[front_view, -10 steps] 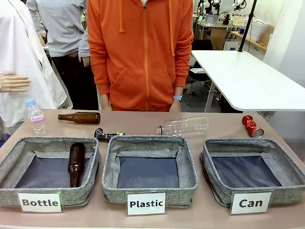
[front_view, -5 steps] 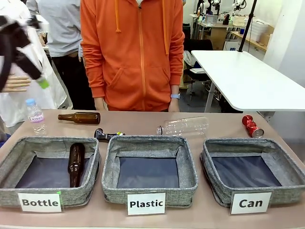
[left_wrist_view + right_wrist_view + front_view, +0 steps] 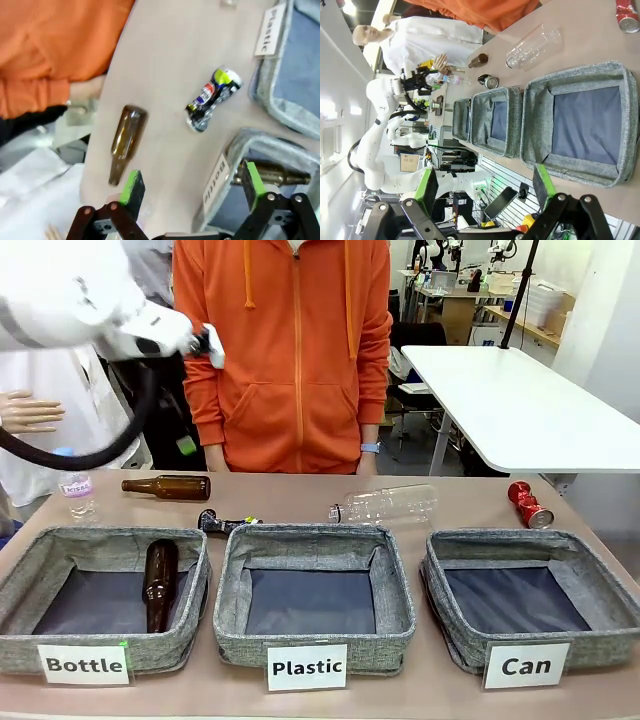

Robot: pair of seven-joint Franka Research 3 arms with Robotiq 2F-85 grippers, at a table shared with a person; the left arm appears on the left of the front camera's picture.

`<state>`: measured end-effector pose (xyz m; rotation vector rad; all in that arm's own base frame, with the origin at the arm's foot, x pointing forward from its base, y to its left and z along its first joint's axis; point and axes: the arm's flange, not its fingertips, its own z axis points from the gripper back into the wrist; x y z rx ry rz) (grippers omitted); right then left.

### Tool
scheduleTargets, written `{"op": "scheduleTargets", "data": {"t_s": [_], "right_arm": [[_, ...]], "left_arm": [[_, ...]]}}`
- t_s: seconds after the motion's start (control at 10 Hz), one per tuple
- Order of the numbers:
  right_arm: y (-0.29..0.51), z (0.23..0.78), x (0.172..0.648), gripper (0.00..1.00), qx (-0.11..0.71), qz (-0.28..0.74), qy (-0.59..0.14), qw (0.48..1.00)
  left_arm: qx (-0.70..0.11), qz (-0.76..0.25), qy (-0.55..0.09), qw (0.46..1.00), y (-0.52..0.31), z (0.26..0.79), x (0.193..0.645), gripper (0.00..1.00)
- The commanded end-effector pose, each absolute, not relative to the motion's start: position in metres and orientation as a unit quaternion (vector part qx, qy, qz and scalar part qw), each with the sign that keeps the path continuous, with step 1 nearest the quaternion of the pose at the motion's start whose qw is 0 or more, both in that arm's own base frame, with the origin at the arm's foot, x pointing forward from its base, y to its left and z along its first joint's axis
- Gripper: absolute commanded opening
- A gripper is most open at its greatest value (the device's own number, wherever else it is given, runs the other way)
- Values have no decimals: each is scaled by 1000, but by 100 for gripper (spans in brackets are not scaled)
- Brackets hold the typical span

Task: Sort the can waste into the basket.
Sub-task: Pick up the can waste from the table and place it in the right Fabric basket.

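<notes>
Front view: taken low from the near edge of the table (image 3: 470, 502), faced across at the person (image 3: 290, 350) on the far side.

Left wrist view: taken from above the far left, faced down, close on the black can (image 3: 212, 97) and a lying brown bottle (image 3: 127, 145).

Right wrist view: taken from farther off at the near right, rolled sideways, with the Can basket (image 3: 580, 75) nearest.

The black can and brown bottle are shared by all three views.

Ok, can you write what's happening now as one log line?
left gripper open, empty | right gripper open, empty | red can on table beyond Can basket | black can on table
</notes>
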<state>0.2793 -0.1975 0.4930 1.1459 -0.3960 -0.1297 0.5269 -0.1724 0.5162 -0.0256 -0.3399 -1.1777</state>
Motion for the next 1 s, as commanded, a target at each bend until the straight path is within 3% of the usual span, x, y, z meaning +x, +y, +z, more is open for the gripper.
{"op": "scheduleTargets", "data": {"t_s": [0.0, 0.3, 0.9], "right_arm": [[-198, 493, 279, 100, 542, -49, -196, 815], [-198, 493, 279, 100, 542, -49, -196, 815], [-198, 493, 279, 100, 542, -49, -196, 815]], "left_arm": [[-6, -620, -150, 770, -181, 491, 538, 100], [0, -669, -138, 730, -199, 437, 528, 100], [23, -654, -121, 747, -212, 377, 560, 100]]}}
